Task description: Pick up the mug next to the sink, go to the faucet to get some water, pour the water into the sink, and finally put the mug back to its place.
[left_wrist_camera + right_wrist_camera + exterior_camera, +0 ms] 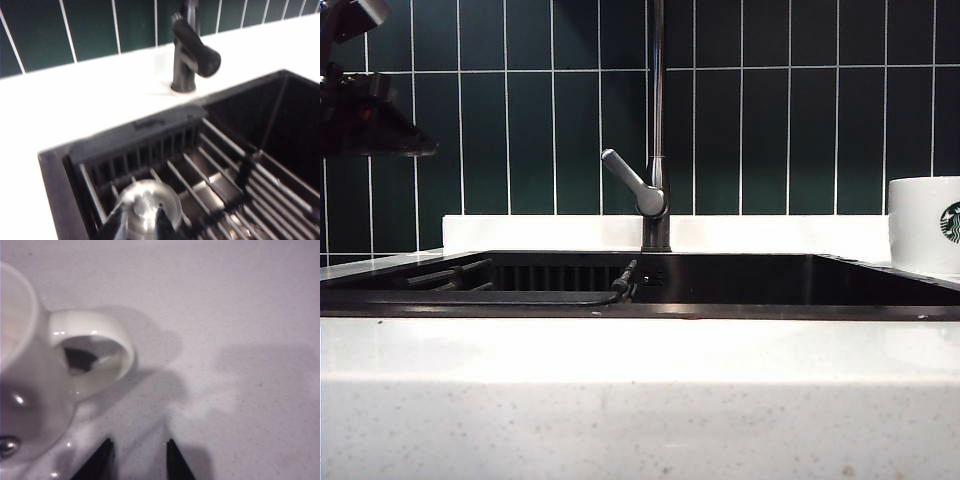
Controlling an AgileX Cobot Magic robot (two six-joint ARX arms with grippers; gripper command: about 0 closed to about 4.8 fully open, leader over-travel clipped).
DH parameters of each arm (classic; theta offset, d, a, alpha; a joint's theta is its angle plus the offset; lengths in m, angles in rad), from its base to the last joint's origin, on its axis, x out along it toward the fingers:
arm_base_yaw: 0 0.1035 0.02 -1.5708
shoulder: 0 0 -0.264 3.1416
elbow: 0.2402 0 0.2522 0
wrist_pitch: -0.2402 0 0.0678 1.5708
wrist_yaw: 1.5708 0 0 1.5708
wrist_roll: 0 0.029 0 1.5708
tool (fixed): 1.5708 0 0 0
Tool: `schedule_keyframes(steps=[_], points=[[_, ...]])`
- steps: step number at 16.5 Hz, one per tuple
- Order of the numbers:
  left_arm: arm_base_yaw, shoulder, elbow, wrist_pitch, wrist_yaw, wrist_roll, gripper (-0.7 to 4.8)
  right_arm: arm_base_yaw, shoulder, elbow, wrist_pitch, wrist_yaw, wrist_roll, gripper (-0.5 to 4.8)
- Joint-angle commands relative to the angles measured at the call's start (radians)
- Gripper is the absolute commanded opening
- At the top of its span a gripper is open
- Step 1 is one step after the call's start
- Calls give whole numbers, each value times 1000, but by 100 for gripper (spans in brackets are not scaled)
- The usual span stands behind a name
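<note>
You are looking across a pale speckled counter (640,400) at the sink (770,280), a wide black basin set into it, with dark green wall tiles (770,110) behind. The faucet (658,120) rises from the far rim near the middle, and its grey lever (632,182) slants up to the left. The mug (925,225) stands upright on the counter at the far right, just beside the sink's right end, with its green logo (950,222) cut off by the edge of the exterior view. Your left arm (365,110) shows only as a dark shape high at the far left of that view. Its wrist camera looks down on the left part of the sink, where a black slatted rack (215,180) lies inside the basin, and the left gripper (137,220) hangs over the rack with its two fingertips narrowly apart, holding nothing. A shiny round metal part (147,202) sits just beyond those tips. Your right gripper (137,457) is over bare counter close beside the mug's handle (100,347). Its two dark fingertips stand a little apart, clear of the mug and empty. No water shows anywhere.
</note>
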Motion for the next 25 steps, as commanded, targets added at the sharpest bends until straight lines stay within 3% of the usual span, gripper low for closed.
schedule_keyframes(steps=[1, 2, 4, 6, 9, 14, 25], points=[[-1, 8, 13, 73, 3, -20, 71, 2, 29, 3, 90, 36, 1, 155], [-1, 8, 14, 74, -2, -19, 72, 2, 40, 3, 114, 37, 0, 164], [-1, 9, 14, 75, 0, -17, 130, -19, 79, 3, 172, 35, 0, 195], [-1, 9, 14, 74, 1, -18, 130, -30, 107, 4, 203, 32, 0, 194], [-1, 45, 29, 74, 49, -19, 130, -51, 168, 4, 270, -58, 0, 194], [-1, 96, 39, 79, 69, -25, 130, -57, 196, 3, 326, -84, -27, 194], [-1, 148, 39, 92, 119, -14, 129, -130, 303, 10, 481, -280, -68, 213]])
